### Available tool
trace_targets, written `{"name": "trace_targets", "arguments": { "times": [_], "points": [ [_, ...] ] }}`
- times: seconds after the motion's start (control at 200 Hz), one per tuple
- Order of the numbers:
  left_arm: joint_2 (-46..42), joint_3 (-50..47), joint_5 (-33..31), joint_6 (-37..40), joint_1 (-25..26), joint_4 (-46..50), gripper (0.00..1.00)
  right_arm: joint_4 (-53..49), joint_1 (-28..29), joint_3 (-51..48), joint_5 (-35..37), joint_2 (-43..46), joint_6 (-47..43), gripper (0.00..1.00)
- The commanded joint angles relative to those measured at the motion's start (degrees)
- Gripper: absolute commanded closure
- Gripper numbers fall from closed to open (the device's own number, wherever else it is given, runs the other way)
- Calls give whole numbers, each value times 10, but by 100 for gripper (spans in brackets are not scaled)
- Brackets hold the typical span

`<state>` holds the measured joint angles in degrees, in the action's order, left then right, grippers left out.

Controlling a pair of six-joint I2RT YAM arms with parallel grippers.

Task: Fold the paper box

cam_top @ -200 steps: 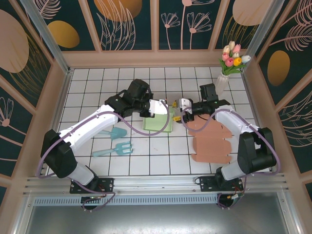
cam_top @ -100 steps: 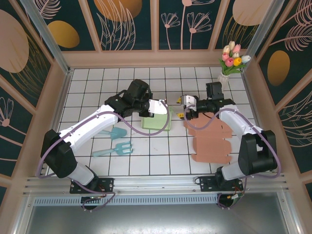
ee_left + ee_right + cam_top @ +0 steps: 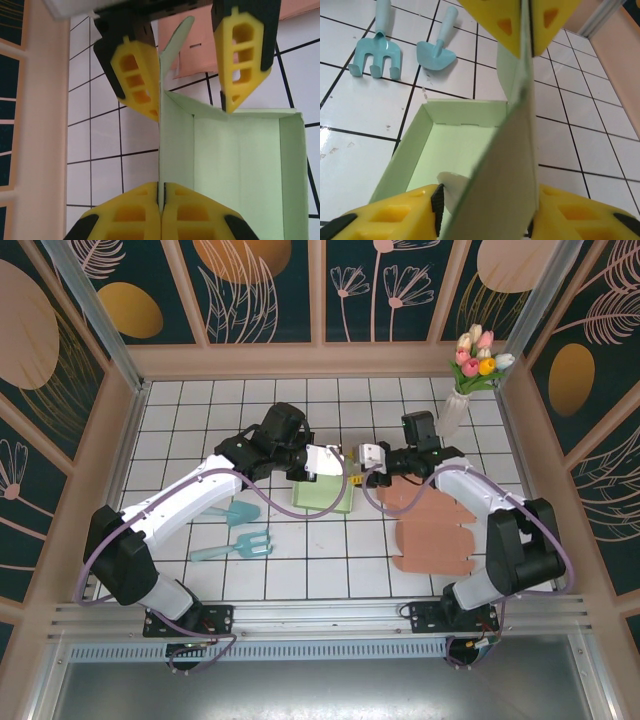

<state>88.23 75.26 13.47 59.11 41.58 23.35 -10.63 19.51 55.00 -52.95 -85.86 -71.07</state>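
Two arms, left (image 3: 190, 498) and right (image 3: 478, 490), are stretched inward to the green paper box (image 3: 322, 495) mid-table (image 3: 200, 410). Its upright flap (image 3: 512, 165) is pinched in the closed left gripper (image 3: 161, 200) and straddled by the right gripper (image 3: 487, 212), half open and closing.

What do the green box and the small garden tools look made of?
Green box: thin matte card or stiff paper, with crisp fold lines and thin edges. Teal fork and trowel: probably moulded plastic, smooth, slightly glossy, one uniform colour.
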Motion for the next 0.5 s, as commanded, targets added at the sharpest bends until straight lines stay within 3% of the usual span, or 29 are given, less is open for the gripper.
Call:
{"name": "trace_targets", "arguments": {
  "times": [0.0, 0.265, 0.405, 0.495],
  "points": [
    [1, 1, 35, -3, 4, -6, 100, 7, 6, 19, -25, -11, -4, 58],
    [-3, -2, 23, -5, 4, -13, 100, -11, -6, 21, -20, -19, -18, 91],
    [-17, -13, 32, -31, 4, -50, 100, -3, -17, 13, -17, -24, -16, 94],
    [-46, -52, 36, -79, 3, -132, 98, 7, -23, 8, -15, -25, -13, 94]
  ]
}}
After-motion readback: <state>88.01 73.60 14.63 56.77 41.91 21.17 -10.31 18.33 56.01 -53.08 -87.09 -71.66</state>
